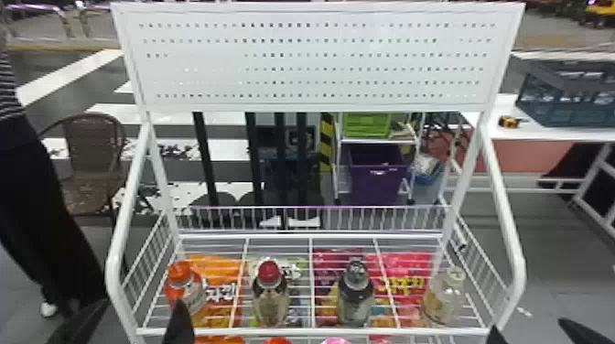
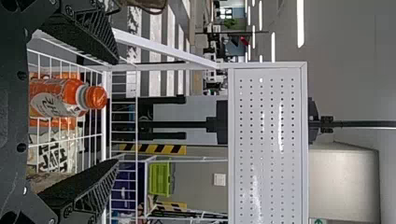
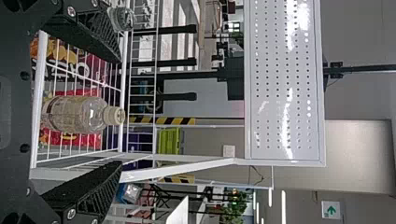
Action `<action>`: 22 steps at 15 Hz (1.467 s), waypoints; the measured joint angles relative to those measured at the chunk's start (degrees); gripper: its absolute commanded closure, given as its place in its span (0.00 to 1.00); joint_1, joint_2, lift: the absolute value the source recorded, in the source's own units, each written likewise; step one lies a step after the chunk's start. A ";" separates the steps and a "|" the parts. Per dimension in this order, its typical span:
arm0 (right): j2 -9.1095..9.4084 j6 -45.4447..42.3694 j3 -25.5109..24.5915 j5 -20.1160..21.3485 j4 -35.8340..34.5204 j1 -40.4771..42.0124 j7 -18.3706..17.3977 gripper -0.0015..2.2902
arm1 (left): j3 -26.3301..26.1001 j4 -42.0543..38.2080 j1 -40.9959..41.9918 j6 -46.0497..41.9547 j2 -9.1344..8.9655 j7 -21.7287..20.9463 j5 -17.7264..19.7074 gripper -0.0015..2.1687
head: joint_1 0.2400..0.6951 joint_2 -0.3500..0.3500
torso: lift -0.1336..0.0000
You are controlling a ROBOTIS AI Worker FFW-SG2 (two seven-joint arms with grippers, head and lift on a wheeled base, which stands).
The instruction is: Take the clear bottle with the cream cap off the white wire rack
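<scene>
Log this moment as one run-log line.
clear bottle, cream cap; upright on white wire rack; right pincer: open, facing it, no grip; left pincer: open, facing orange bottle; removal pending

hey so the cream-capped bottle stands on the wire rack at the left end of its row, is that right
Not the left end: the head view shows the cream-capped bottle standing on the wire rack at the right end of its row.

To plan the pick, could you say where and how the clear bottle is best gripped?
I'd grip the bottle around its body, below the cap, coming from the front with the open right gripper: it stands upright, with rounded sides under a narrower neck.
</scene>
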 measured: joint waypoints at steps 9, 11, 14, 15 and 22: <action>0.05 -0.07 -0.02 0.00 -0.41 0.39 0.00 0.06 | 0.00 -0.12 0.38 -0.22 0.07 0.06 0.00 0.07 | 0.57 0.50 | 1.00; 0.03 -0.14 -0.02 0.00 -0.31 0.44 0.00 0.06 | 0.00 -0.21 0.48 -0.68 0.06 0.09 0.00 0.07 | 0.57 0.50 | 1.00; -0.05 -0.17 -0.02 0.22 2.34 -0.64 0.00 0.06 | 0.00 -0.50 0.98 -0.85 0.06 0.09 -0.05 0.07 | 0.57 0.50 | 1.00; -0.08 -0.51 0.02 0.46 4.85 -1.78 0.00 0.06 | -0.01 -0.50 1.06 -0.86 0.04 0.00 -0.08 0.07 | 0.57 0.50 | 1.00; -0.08 -14.40 1.19 1.50 28.21 -12.49 -0.19 0.06 | -0.09 -0.67 1.66 -0.71 0.09 0.17 -0.39 0.07 | 0.57 0.50 | 1.00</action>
